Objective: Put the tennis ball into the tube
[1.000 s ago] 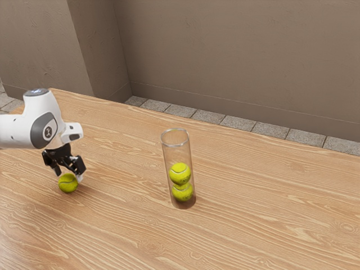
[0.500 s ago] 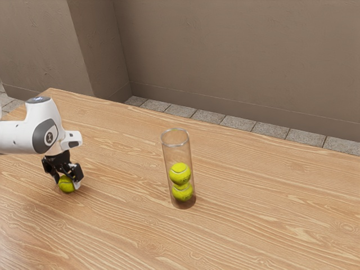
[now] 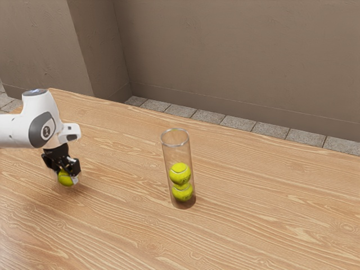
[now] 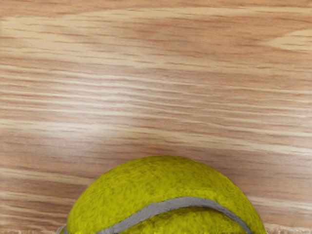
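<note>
While the gripper (image 3: 66,179) is at the near-table position at the exterior view's left, the step in hand is judged to be the pick-up, at its transition from grasp to lift. The fingers are pinching the loose tennis ball (image 3: 64,178) between them, one on each side; the wrist view agrees, with the ball directly under the hand. The ball appears just above the table (image 3: 253,219), although the exact clearance cannot be determined. The clear tube (image 3: 176,156) stands upright, well apart from the gripper toward the exterior view's right, and contains two stacked balls, an upper ball (image 3: 180,173) and a lower ball (image 3: 183,193). Its mouth is open, and the space above the upper ball appears sufficient for one more. The next move calls for a vertical lift until the held ball is higher than the rim, followed by a traverse to the tube. Center the ball over the mouth before lowering and releasing. Insufficient height could tip the tube; poor centering could leave the ball on the rim. Maintain a firm, even grip, since a round ball may roll between the fingers.
</note>
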